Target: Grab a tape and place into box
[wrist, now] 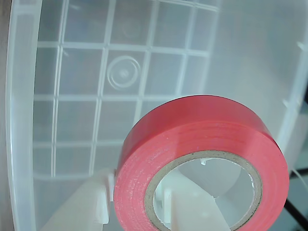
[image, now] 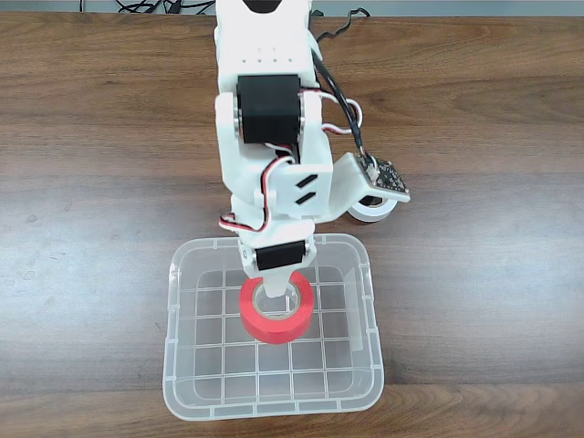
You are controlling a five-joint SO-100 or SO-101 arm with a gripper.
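Observation:
Over the middle of the clear plastic box point(image: 271, 408), the red tape point(image: 265, 324) hangs in my gripper point(image: 278, 285). The gripper reaches down from the white arm into the tub. In the wrist view the red tape point(wrist: 192, 130) is very close, its grey-beige core ring facing the camera. One white finger passes through the core and the other presses the roll's outer left side, so the gripper point(wrist: 139, 211) is shut on the roll's wall. Behind the roll lies the box's grid-patterned bottom point(wrist: 120, 72). The tape does not touch the bottom.
A white tape roll point(image: 372, 210) lies on the brown wooden table just beyond the box's far right corner, partly under the wrist camera board point(image: 388, 178). Cables run along the arm at the top.

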